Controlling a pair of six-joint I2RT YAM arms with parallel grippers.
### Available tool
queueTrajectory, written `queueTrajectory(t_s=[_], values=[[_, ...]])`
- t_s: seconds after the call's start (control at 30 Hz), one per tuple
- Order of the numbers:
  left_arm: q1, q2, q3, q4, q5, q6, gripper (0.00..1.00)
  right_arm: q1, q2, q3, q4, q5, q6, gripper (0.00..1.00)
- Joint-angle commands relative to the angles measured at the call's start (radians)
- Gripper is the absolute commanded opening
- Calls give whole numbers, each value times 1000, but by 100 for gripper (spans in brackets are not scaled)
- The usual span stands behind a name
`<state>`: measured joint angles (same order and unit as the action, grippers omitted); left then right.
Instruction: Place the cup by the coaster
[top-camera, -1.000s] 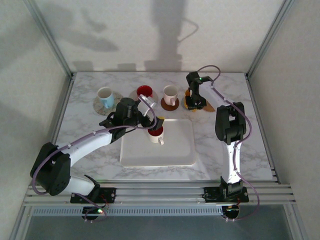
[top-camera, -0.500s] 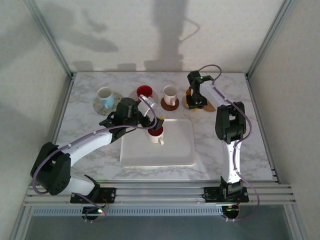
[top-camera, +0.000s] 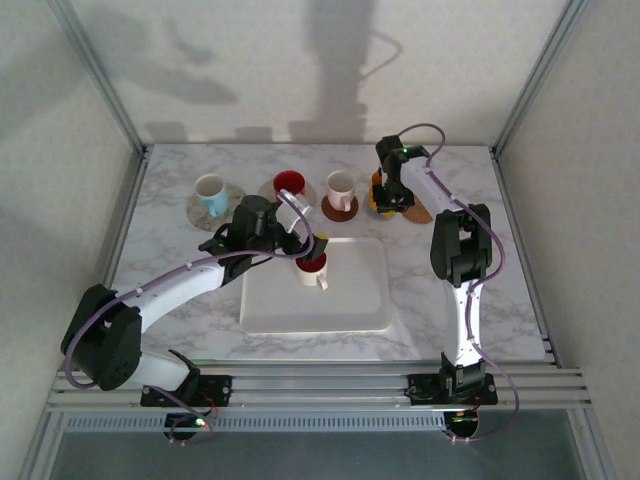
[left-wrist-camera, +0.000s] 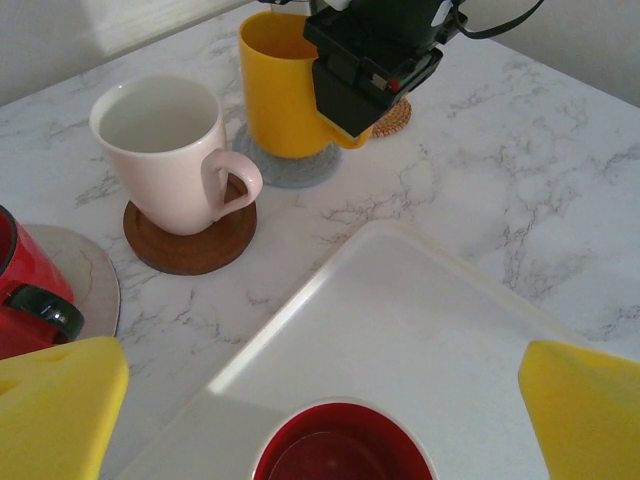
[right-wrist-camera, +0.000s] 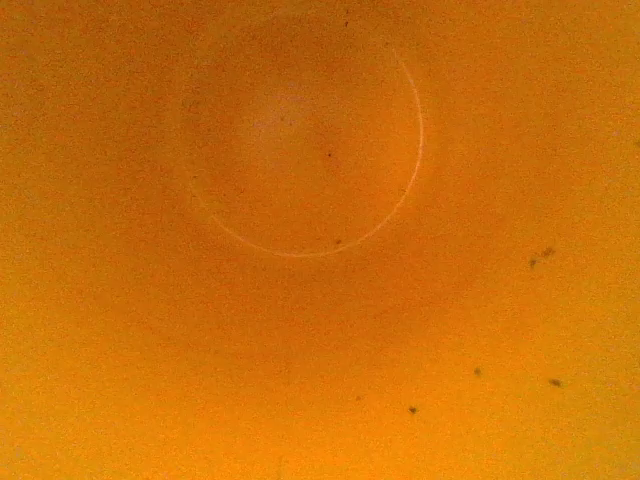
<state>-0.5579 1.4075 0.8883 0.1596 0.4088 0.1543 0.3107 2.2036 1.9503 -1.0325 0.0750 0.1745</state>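
A yellow cup (left-wrist-camera: 285, 90) is seen standing upright at the far right of the marble table (left-wrist-camera: 500, 170), its long axis vertical and its open mouth pointing straight up. Its base is set on a round grey coaster (left-wrist-camera: 292, 172), and its handle is turned to the side where a woven coaster (left-wrist-camera: 392, 118) lies just beside it. The right tool (left-wrist-camera: 365, 85) is clamped from above on the cup's wall at the handle side. From the right wrist, the cup's orange-yellow inside and the circle of its bottom are looked straight down into.

Just beside the grey coaster, a pale pink cup (left-wrist-camera: 165, 150) is seen upright on a brown coaster (left-wrist-camera: 190, 240), its handle turned toward the tray. Further left, part of a red cup (left-wrist-camera: 15, 290) with a dark handle is seen on a pale coaster (left-wrist-camera: 85, 275), and a light blue cup (top-camera: 210, 190) is stood on another coaster near the table's left edge.

Nearer the arms, a white tray (left-wrist-camera: 420, 300) is laid on the table. A white cup with a red inside (left-wrist-camera: 340, 445) is stood upright on it, mouth up. The left tool (top-camera: 312, 250) is spread wide, one yellow finger (left-wrist-camera: 55, 410) on each side of this cup, nothing grasped.
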Motion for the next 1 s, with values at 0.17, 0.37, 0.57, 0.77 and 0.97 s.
queueTrajectory(t_s=[0.17,0.37,0.57,0.77,0.97], values=[[10,-19,-12,11,15,-7,100,-4,37,50,-14,3,-2,0],[10,-22,-25,17,15,-11,100,-5,59,87,-58,8,-2,10],[10,-35,-26,0,10,8,100,-5,52,81,-70,5,7,22],[9,-55,-35,-8,6,11,100,-5,51,82,-85,-1,18,28],[9,-75,-52,-5,2,3,100,-5,22,66,-88,0,25,39]])
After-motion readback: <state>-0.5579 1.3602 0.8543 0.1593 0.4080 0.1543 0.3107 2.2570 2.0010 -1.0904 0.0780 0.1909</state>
